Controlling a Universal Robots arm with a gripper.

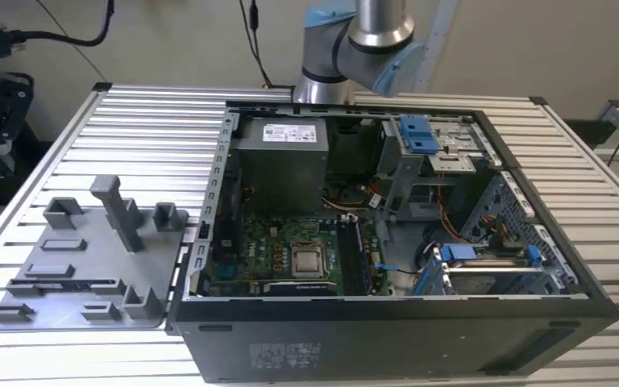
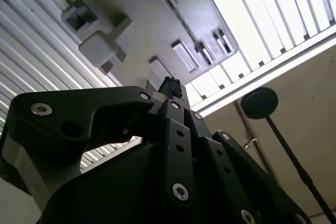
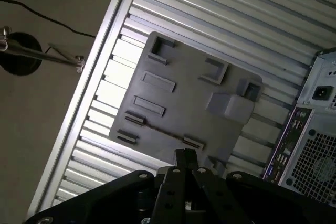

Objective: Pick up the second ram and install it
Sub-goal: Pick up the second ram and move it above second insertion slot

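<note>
The gripper (image 3: 185, 155) hangs high over the grey holder plate (image 3: 184, 93). In both wrist views its two tips look pressed together with no gap, and I see nothing held between them.

The second ram (image 1: 71, 283) is, I think, the thin dark strip standing on its edge in the long slot of the plate. In the exterior view the plate lies on the table (image 1: 159, 137) at about 8 o'clock from the open computer case (image 1: 396, 339). The strip runs near the plate's 6 o'clock edge.

Here is what could go wrong.

- If the tips go down closed like this, they would bump the top edge of the ram and not go around it.
- The ram is thin and stands on edge, so a grab that is a bit off to one side could tip it or let it slip out.
- Small blocks (image 1: 143, 300) stand just beside the slot and a tall post (image 1: 116, 211) stands near it at about 1 to 2 o'clock, so a crooked way down could hit them and shove the plate.
- The long memory slots (image 1: 355, 256) sit deep inside the case, near the metal frame and wires. A tilted ram could miss its slot, or get pushed in crooked and stick.
</note>
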